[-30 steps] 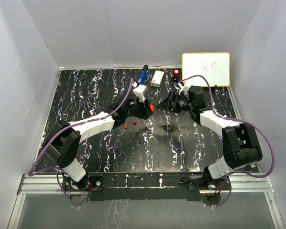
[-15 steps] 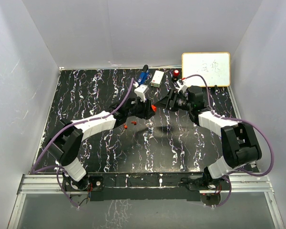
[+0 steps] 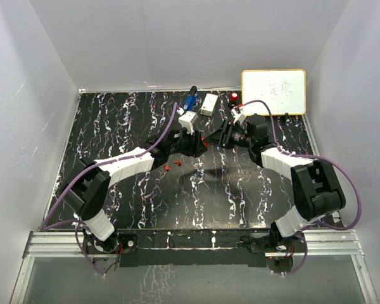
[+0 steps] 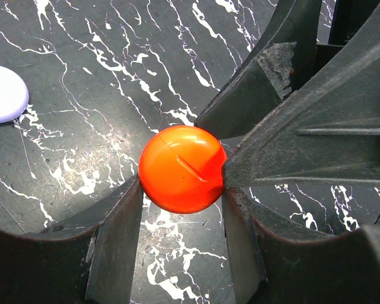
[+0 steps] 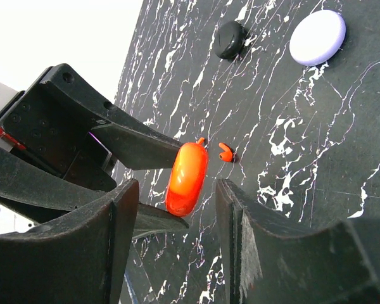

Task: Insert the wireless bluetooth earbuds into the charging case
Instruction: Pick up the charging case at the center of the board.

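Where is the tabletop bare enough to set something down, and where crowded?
Bare: the left stretch of the table, between wall and left arm, and the near middle between both arms. Crowded: the centre, where the left gripper holds the orange charging case, right gripper flanking it, red earbuds beside; also the far edge by the whiteboard.

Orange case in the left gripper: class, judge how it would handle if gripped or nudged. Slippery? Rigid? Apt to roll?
Probably slippery: the orange case is glossy and rounded where the left gripper pinches it. Likely rigid: no denting shows at the pinch. Stood on edge, it might roll.
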Tool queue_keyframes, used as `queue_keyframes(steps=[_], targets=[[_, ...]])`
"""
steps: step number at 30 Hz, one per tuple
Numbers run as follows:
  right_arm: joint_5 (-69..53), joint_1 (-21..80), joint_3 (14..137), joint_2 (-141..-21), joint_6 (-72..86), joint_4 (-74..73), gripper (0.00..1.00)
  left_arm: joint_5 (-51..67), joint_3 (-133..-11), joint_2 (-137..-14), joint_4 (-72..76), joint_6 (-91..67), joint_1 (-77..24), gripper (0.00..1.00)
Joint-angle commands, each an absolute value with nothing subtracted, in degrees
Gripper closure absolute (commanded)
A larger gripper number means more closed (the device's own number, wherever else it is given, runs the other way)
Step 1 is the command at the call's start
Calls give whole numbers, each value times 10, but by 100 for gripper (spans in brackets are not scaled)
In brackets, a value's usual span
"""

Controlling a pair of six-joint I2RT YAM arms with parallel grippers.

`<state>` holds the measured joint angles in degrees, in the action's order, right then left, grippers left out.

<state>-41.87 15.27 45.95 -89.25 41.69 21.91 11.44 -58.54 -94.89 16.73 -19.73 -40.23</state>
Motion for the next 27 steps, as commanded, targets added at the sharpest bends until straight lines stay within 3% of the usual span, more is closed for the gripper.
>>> queue_keyframes(steps=[1,21,27], targets=[[-423,155,460,-897,418,260,51,122,-600,-929,188,-197,-402,100],[-428,158,461,-907,421,262,67,126,-595,-924,194,-198,-402,100],[-428,158,464,-911,423,264,81,130,-594,-924,198,-199,-402,100]])
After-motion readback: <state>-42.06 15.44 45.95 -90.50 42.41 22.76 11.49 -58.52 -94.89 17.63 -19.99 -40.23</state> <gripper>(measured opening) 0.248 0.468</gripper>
